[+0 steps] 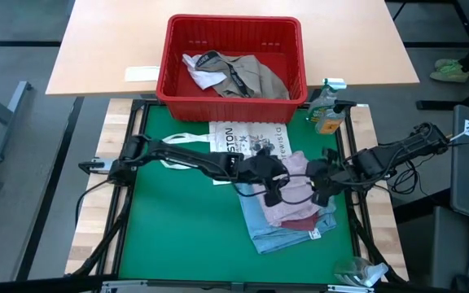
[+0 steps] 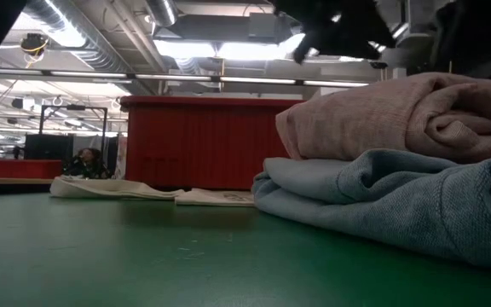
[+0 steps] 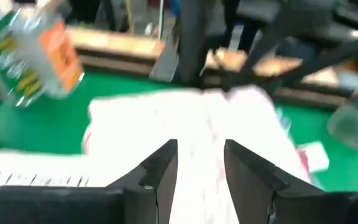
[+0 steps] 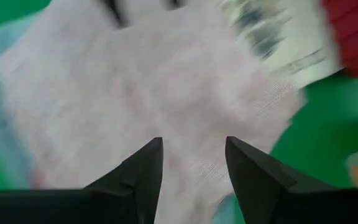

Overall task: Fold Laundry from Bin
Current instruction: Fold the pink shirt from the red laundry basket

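The left hand [image 1: 273, 189] hangs over the pink piece [image 1: 287, 199], its fingers [image 3: 160, 171] parted with nothing between them. The right hand [image 1: 322, 184] hovers beside it over the same piece, fingers [image 4: 145, 168] likewise spread and empty. The pink piece lies folded on top of the blue one [image 1: 275, 232], with a maroon piece [image 1: 304, 221] at the stack's edge, on the green table [image 1: 177, 228]. This fold looks finished and let go. More laundry [image 1: 238, 75] sits in the bin [image 1: 233, 99], well apart, so the next move probably calls for one arm to lift clear and reach into the bin for a fresh garment.
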Available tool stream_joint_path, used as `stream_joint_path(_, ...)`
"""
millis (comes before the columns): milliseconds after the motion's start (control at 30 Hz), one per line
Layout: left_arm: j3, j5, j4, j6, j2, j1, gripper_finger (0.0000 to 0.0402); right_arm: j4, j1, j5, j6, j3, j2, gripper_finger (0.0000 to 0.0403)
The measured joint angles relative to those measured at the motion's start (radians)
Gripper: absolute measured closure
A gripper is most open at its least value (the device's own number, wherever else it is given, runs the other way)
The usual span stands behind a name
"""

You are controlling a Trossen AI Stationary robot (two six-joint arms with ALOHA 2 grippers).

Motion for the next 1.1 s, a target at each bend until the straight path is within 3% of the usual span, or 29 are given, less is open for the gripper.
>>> stream_joint_path(167, 0.000, -0.086, -0.230, -0.014, -0.035, -0.022, 0.0276, 0.031, -0.028, 0.161, -0.018, -0.043, 0.003, 0.0228)
stream_joint_path(567, -0.004, -0.256, -0.577, -0.166, -0.035, -0.037, 0.0276, 0.234, -0.282, 0.153, -0.164, -0.213, 0.003, 0.0228)
stream_joint_path(867, -0.167, -0.290, -0.526, -0.250, -0.031, 0.002, 0.0276, 0.278, -0.476, 0.085, -0.165, -0.343, 0.003, 0.0228)
stream_joint_path(1100, -0.291, -0.287, -0.387, -0.251, -0.030, 0.006, 0.0276, 0.345, -0.521, 0.019, -0.184, -0.434, 0.003, 0.0228)
